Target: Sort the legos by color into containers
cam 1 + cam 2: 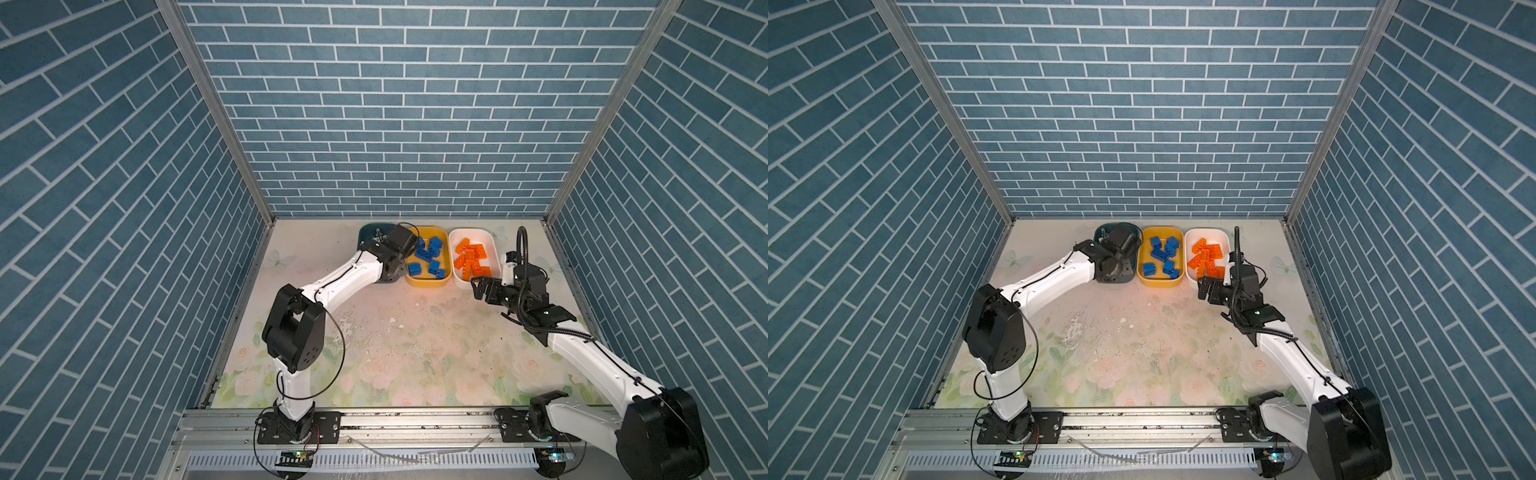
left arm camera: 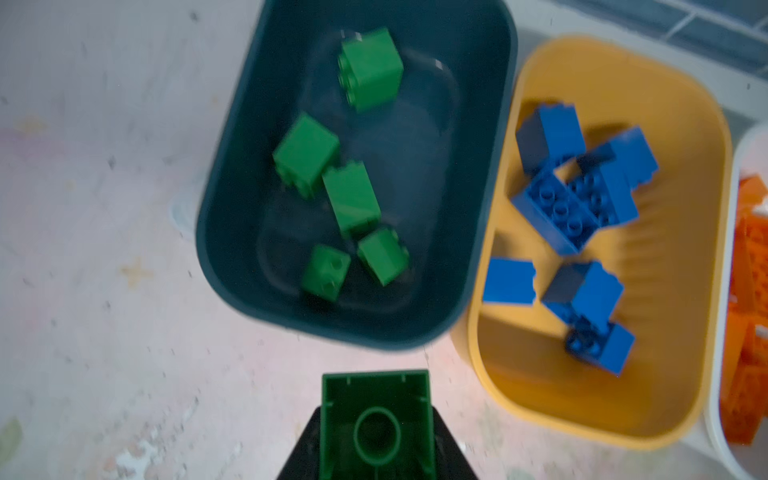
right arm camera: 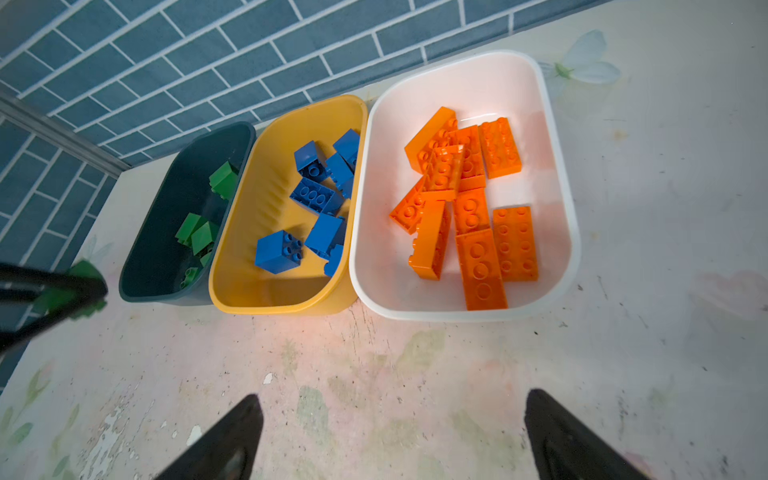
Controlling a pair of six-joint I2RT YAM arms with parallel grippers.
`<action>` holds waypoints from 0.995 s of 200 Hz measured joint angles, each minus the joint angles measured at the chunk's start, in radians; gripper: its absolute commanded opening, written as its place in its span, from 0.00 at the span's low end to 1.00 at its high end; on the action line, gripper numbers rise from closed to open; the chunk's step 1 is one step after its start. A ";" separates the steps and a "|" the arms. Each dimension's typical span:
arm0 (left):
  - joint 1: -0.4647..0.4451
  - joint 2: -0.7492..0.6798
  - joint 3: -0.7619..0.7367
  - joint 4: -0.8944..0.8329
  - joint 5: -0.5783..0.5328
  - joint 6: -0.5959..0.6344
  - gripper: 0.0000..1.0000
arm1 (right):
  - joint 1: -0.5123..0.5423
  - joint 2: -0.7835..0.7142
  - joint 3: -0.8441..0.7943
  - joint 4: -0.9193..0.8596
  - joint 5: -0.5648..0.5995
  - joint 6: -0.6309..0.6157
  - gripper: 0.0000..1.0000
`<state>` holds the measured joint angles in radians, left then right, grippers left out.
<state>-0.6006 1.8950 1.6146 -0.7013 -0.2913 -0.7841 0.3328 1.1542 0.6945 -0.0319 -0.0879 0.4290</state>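
Observation:
My left gripper (image 2: 376, 415) is shut on a green lego (image 2: 376, 386) whose hollow underside faces the camera. It hangs just short of the near end of the dark teal container (image 2: 216, 232), which holds several green legos (image 2: 351, 199). The yellow container (image 2: 490, 374) beside it holds several blue legos (image 2: 557, 208). Several orange legos (image 3: 478, 257) lie in the white container (image 3: 365, 286). My right gripper (image 3: 390, 436) stands open and empty over the table, in front of the white container (image 1: 461, 282). In both top views the left wrist (image 1: 390, 249) hides the held lego.
The three containers stand in a row against the back wall (image 1: 399, 124), touching or nearly so. The floral table top (image 1: 415, 340) in front of them shows no loose bricks. Side walls close in left and right.

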 measured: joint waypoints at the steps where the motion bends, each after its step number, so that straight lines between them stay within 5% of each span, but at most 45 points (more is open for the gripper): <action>1: 0.005 0.004 0.005 0.005 0.000 0.008 0.30 | 0.000 0.003 0.002 0.000 0.000 -0.001 0.98; 23: 0.062 0.085 0.104 0.035 0.027 0.096 0.40 | 0.000 0.071 0.060 0.016 0.017 -0.018 0.99; 67: 0.135 0.286 0.334 0.009 0.089 0.233 0.94 | -0.031 0.106 0.080 0.019 0.164 -0.034 0.99; 81: 0.148 0.265 0.302 0.019 0.087 0.285 0.99 | -0.076 0.104 0.079 0.011 0.211 -0.039 0.99; 122: 0.185 -0.144 -0.145 0.183 0.013 0.435 0.99 | -0.243 0.066 -0.011 0.055 0.340 -0.107 0.99; 151: 0.330 -0.452 -0.468 0.362 -0.092 0.484 0.99 | -0.333 0.146 -0.080 0.134 0.372 -0.176 0.99; 199: 0.526 -0.499 -0.917 0.707 -0.178 0.583 0.99 | -0.379 0.322 -0.114 0.333 0.286 -0.256 0.99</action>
<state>-0.0746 1.3964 0.6971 0.0059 -0.4690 -0.2008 -0.0463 1.4757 0.5808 0.3016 0.1986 0.1734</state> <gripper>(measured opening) 0.994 0.989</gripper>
